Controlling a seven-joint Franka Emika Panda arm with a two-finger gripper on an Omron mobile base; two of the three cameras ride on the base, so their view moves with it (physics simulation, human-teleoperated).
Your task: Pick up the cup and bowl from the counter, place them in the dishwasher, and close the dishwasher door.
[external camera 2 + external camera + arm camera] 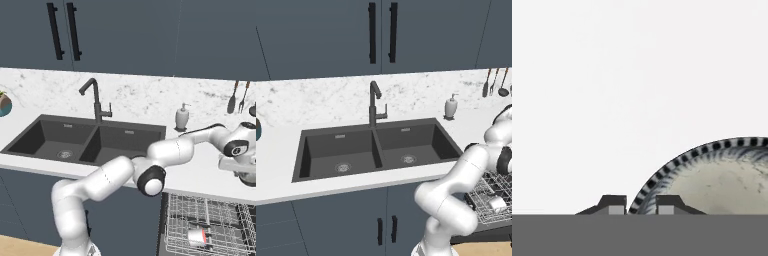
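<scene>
**Jaws pinched on bowl rim, worktop right of sink**

I see the bowl [722,175] in the hand view: cream inside, black-and-white checked band round the lip. It sits on the white worktop [286,150], well to the right of the sink [376,150], past the soap dispenser [182,118]. In the right base view the hand is down on it at the far right edge, so only a sliver of bowl shows under the wrist.

Handling, my guess: rigid, ceramic look, so stiff and breakable, glazed and a bit slippery. Not heavy for this arm, but a rim grip puts the weight off to one side, so it may swing or tip in the grip. The rim is the only sensible hold; the body is too wide for these fingers. I'd lift slowly and keep it level.

The gripper [641,206]: jaws are narrow, one fingertip [616,205] outside the rim and the other inside, the checked lip running between them. They look closed onto the rim wall. The bowl looks to be on the worktop, not lifted yet.

The dishwasher [210,225] is below the worktop, right of the sink, with the rack pulled out. The cup [199,237], whitish with a red band, lies on its side in that rack. So cup done; bowl and door left.
</scene>
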